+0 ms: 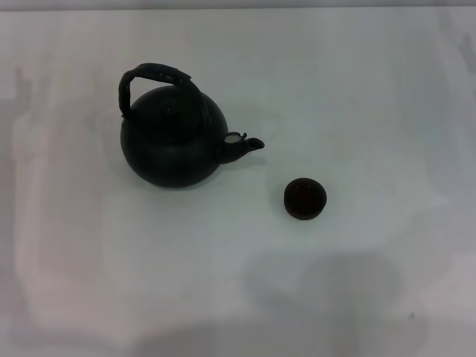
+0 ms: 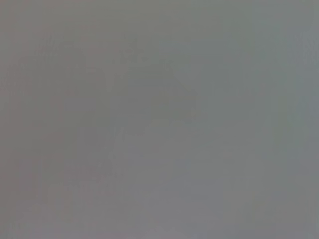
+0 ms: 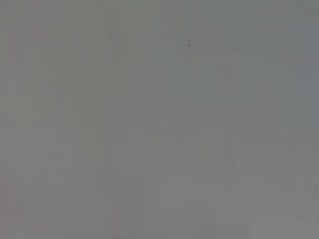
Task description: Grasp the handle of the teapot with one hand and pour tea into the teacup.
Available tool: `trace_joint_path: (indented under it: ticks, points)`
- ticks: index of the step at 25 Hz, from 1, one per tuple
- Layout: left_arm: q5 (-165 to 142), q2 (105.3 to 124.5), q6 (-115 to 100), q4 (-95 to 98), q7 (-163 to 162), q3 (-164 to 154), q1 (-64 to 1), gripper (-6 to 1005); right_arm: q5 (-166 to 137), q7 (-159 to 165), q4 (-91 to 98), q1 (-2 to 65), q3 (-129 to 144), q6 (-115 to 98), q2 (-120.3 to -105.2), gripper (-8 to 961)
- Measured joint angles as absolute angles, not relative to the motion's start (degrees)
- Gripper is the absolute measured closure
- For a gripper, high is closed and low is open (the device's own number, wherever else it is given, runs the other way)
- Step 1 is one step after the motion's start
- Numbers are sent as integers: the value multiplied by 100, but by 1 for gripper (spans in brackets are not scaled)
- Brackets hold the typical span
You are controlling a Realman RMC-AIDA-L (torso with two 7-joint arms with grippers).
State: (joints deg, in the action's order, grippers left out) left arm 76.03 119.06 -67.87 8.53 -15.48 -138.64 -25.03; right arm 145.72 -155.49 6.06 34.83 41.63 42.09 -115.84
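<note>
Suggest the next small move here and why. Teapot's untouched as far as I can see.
Probably bring the left arm in over the handle, ready to grasp it. The teapot stands upright on the table, its handle free and on the robot's left side. Its spout already points toward the teacup, which sits apart to the right. Neither gripper shows in any view.

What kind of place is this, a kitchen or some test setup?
Probably a bare test bench, not a kitchen: a plain white table holds only a black teapot and a small teacup. Neither end effector is in view.
</note>
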Motion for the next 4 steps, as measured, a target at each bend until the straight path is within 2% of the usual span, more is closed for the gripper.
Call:
trace_joint_path:
  ticks: [4]
  points:
    - [7603, 11898, -6788, 840, -1547, -13859, -2538, 225, 14573, -15538, 606, 3501, 4159, 4209, -11584, 106]
